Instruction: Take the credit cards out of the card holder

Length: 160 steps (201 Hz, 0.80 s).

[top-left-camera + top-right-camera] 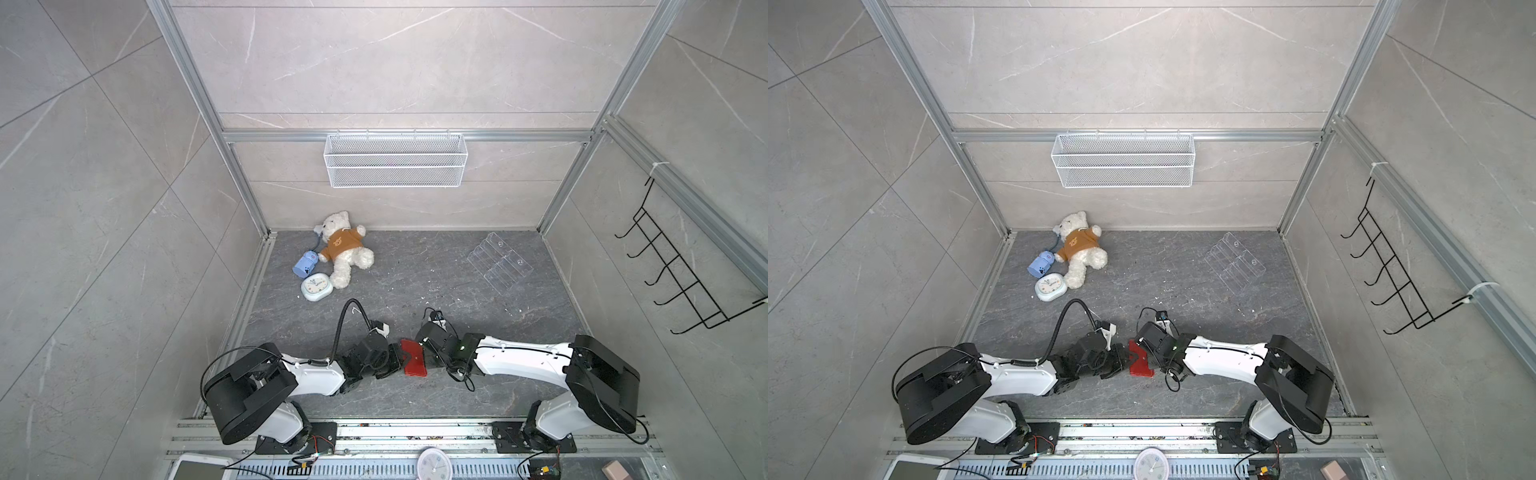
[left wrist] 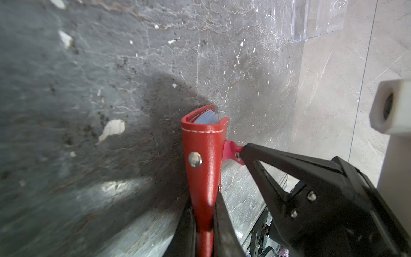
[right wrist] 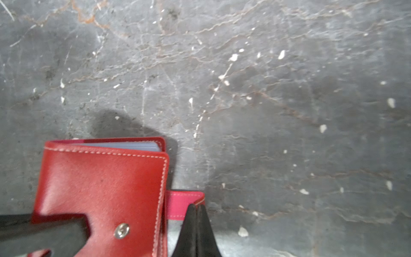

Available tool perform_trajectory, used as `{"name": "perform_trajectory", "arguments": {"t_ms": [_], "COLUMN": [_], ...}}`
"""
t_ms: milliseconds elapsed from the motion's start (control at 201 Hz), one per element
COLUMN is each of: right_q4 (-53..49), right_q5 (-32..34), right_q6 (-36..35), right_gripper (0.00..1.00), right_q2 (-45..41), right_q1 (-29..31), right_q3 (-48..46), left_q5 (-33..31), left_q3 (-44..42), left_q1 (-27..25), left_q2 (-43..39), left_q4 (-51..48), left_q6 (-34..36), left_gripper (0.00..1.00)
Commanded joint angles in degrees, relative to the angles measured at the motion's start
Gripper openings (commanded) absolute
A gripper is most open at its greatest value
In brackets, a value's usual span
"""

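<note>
We find the holder (image 1: pixel 415 362) (image 1: pixel 1140 365) near the middle of the bench's (image 1: pixel 415 282) front edge, between both arms. The left gripper (image 2: pixel 204 213) is clamped on its red covers, one finger on each side. The right gripper (image 3: pixel 196 210) is pinched tight on the tab (image 3: pixel 179 205) (image 2: pixel 231 151), which stands out sideways, off the stud (image 2: pixel 195 159). The covers are barely parted, and pale blue sleeves (image 2: pixel 206 119) (image 3: pixel 124 145) show at the edge. We hold the holder clear of the bench. A bear (image 1: pixel 343 249) and clock (image 1: pixel 316 286) lie near the back left corner, and a rack (image 1: pixel 498 262) towards the back right.
</note>
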Motion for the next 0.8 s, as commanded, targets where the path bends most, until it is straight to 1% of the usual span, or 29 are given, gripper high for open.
{"name": "perform_trajectory", "arguments": {"t_ms": [0, 269, 329, 398, 518, 627, 677, 791], "right_q4": [-1.6, -0.1, 0.7, 1.5, 2.5, 3.4, 3.9, 4.4], "right_q5": [0.6, -0.2, -0.7, -1.3, -1.8, -2.4, -2.8, -3.0], "right_q6": [0.9, 1.5, 1.6, 1.9, 2.5, 3.1, 3.5, 4.1], "right_gripper": [0.00, 0.00, 0.00, 0.00, 0.00, 0.00, 0.00, 0.00], "right_q2": [-1.9, -3.8, -4.1, -4.3, -4.7, -5.3, -5.5, -6.3], "right_q1": [-0.8, -2.4, -2.6, -2.8, -3.0, -3.3, -3.4, -3.6], "right_q3": [-2.2, -5.1, -5.8, -6.5, -7.5, -8.5, -8.9, -9.8], "left_q5": [-2.0, -2.8, -3.4, -4.1, -5.2, -6.1, -6.5, -7.2], "left_q3": [-1.0, -0.7, -0.5, -0.4, -0.1, 0.9, 1.4, 3.3], "left_q1": [-0.1, -0.1, -0.1, -0.1, -0.1, -0.1, -0.1, -0.1], "left_q2": [0.3, 0.2, -0.3, -1.0, -3.1, -5.5, -6.9, -10.6], "left_q4": [-8.0, -9.6, -10.8, -12.1, -14.7, -18.2, -20.1, -24.8], "left_q6": [2.4, 2.9, 2.9, 3.1, 3.4, 4.1, 4.5, 6.2], "left_gripper": [0.00, 0.00, 0.09, 0.16, 0.31, 0.49, 0.60, 0.66]}}
